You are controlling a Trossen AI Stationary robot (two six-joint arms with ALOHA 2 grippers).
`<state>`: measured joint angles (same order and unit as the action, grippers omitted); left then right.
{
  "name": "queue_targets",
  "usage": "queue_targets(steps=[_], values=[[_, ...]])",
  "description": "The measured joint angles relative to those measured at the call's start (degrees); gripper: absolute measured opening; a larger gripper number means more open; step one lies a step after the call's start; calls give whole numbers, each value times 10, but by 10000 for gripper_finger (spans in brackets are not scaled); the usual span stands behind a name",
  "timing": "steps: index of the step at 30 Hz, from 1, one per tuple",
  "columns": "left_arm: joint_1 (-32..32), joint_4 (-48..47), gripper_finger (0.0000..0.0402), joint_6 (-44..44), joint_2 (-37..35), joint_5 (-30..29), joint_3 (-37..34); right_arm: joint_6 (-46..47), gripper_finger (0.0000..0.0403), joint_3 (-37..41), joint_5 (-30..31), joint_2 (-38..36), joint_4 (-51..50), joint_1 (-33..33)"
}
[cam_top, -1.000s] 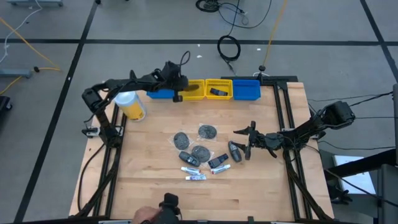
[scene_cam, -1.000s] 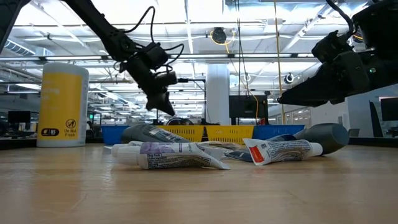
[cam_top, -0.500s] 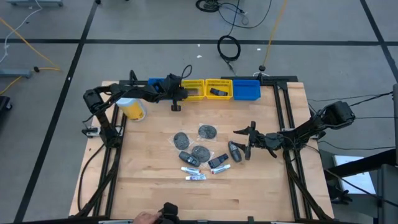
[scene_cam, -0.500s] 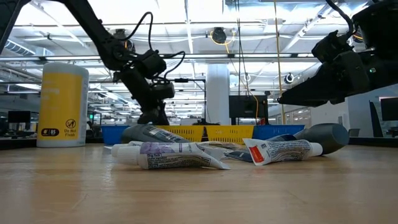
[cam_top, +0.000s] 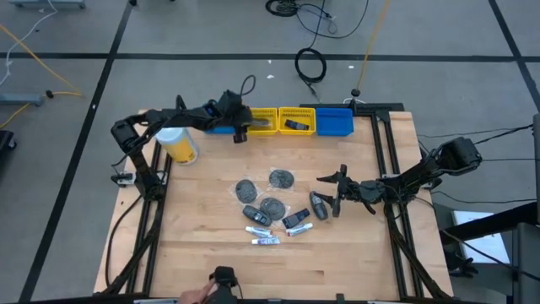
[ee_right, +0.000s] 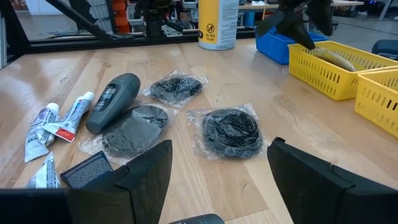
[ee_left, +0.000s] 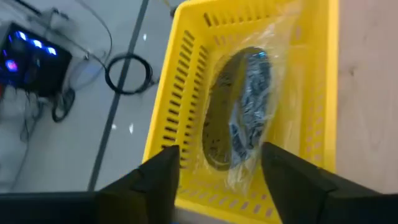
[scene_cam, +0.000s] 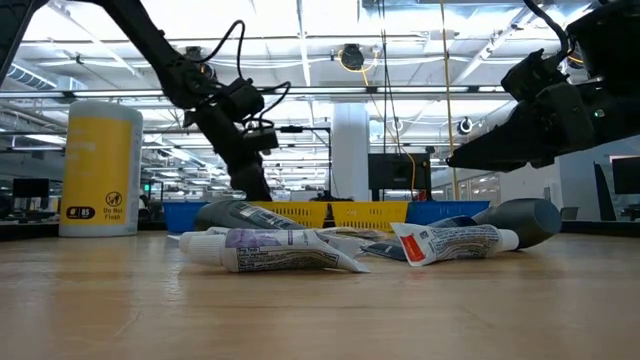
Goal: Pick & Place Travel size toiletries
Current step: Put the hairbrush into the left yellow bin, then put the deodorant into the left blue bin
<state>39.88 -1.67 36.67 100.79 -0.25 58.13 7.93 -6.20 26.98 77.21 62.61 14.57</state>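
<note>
My left gripper hangs open over the left yellow bin at the table's far edge. A round grey disc in clear wrap lies on that bin's floor, between and beyond the open fingers. More travel size toiletries lie mid-table: wrapped discs, a dark bottle, thin white tubes and small dark items. My right gripper stands open just right of the pile, above the table, holding nothing.
A large yellow canister with a white lid stands at the far left. Blue bins flank two yellow bins; the right one holds a dark item. A person's hand shows at the near edge.
My left gripper has gone down into the left yellow bin and opened. It has let go of the wrapped disc, which now lies in the bin.
</note>
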Motion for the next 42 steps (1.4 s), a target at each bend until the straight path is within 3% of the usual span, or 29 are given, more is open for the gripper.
queue_targets(steps=[6,12,18,21,33,39,42], values=[[-23,-72,266,-38,-18,-3,38,0,256,0,2,0,-10,0],[-63,-109,259,-95,-72,-5,39,3,256,0,2,0,-17,0],[-131,-121,236,-147,-95,121,39,6,256,0,0,0,-18,0],[-182,-114,224,-150,-86,154,39,6,256,0,0,0,-20,0],[-358,-90,183,-223,-24,145,38,19,256,0,0,0,-26,0],[-407,-72,165,-327,-28,98,-13,21,256,0,0,0,-28,0],[-429,-9,158,-390,-30,50,-63,21,256,0,0,0,-28,0]])
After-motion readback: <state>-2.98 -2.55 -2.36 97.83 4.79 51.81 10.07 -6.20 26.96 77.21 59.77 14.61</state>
